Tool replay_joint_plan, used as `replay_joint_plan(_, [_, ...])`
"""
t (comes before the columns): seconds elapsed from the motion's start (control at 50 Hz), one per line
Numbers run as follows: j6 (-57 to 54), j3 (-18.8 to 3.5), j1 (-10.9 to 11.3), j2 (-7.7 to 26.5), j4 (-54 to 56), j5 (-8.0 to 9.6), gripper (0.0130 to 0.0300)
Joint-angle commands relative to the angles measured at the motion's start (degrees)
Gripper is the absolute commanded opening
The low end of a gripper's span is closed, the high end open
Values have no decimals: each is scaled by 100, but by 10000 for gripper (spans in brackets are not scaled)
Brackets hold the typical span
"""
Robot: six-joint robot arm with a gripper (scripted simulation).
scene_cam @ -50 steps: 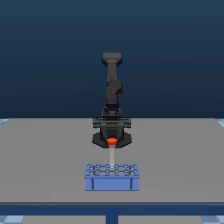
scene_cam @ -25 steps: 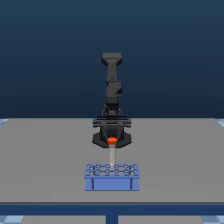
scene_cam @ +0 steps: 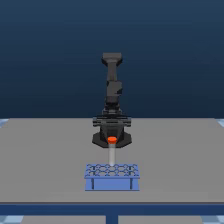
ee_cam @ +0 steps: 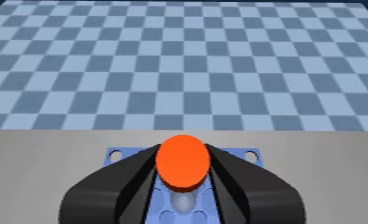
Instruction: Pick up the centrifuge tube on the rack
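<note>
**Wrist view and exterior view: claw clamped on the tube, lift in hand**

Wrist view, read from the left of the frame: one dark finger presses the side of the centrifuge tube. Its orange-red cap fills the lower centre, and the other finger presses in from the right. The claw is closed around the tube just below the cap. Light-blue rack shows beneath, at either side of the fingers.

Exterior view, at centre frame: the claw grips the centrifuge tube. The pale body hangs upright down to the rack, which stands on the grey worktop. Whether the tip has cleared its hole is too small to tell.

By my judgement the grasp is made and the lift is the step in hand. Next comes a straight vertical rise with a steady grip, until the tip clears the rack.
</note>
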Motion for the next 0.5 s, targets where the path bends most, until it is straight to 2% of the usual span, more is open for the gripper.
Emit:
replay_joint_plan(0.02, [78,-13,0,-11,-41,23,130])
replay_joint_plan(0.5, [-209,-72,0,-63,246,133,130])
